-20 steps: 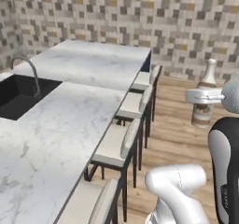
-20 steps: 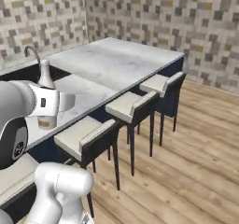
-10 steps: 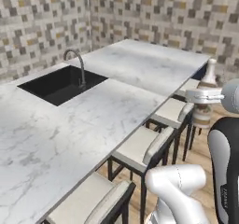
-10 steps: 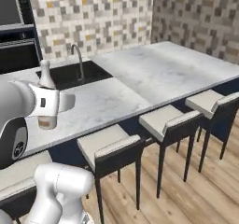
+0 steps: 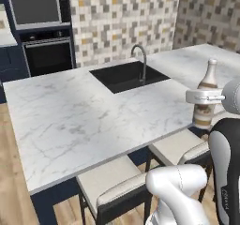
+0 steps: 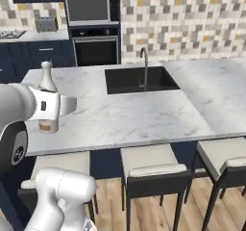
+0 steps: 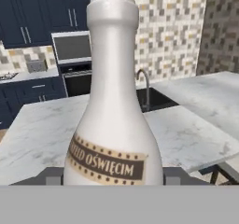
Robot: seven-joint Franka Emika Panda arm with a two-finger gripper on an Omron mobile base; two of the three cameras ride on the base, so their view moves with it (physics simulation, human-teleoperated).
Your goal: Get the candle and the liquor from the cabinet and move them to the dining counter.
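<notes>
The small pale glass bottle of liquor with its brown label and whitish neck stands upright in the white arm's two-finger gripper, whose jaws are clamped around its body. It is held in the air just off the stool-side edge of the white grey-veined marble surface, above a cushioned stool. In the hand view the bottle's neck and label band loom close. Farther back on the surface sit the black sink and curved faucet, with a built-in oven beyond.
</notes>
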